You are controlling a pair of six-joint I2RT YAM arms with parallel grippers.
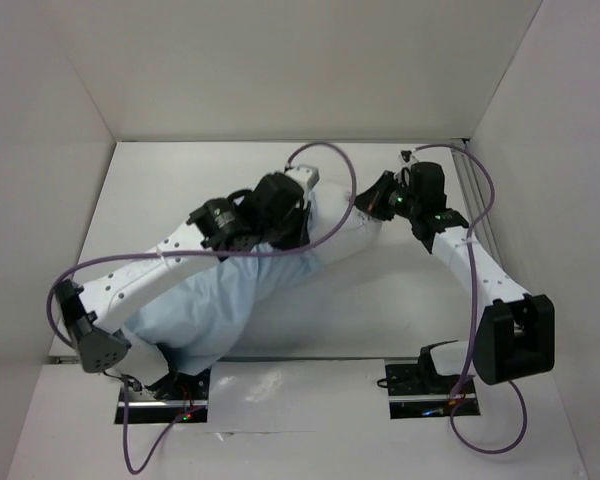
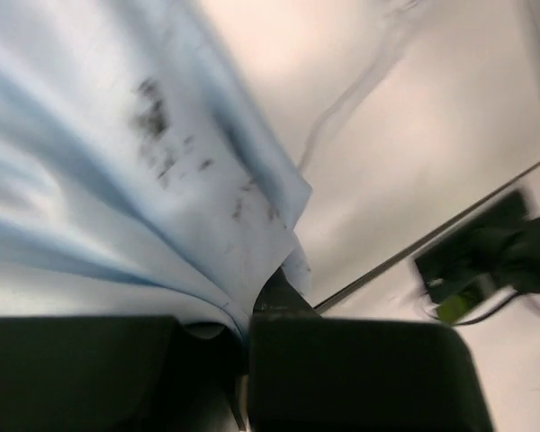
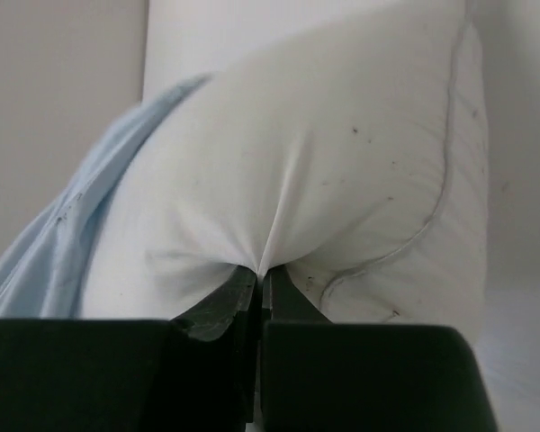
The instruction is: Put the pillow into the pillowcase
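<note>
Black-fingered, the right gripper [image 3: 263,274] is clamped on a pinch of the white pillow [image 3: 342,162]. The left gripper [image 2: 249,326] is closed on the light blue pillowcase [image 2: 117,198] at its edge. Pillow and case lie diagonally across the table [image 1: 380,300], the case sheathing the pillow's near part and its far end bare.

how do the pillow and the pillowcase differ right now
Colour: the pillow is white; the pillowcase is light blue with dark specks.
Bulk: the pillow is plump with a piped seam; the pillowcase is thin and falls in folds.
Grip: the right pincer pinches the pillow, the left pincer pinches the pillowcase's edge.
Shared: both are soft fabric, each clamped by a shut pincer, and the pillowcase covers part of the pillow.
</note>
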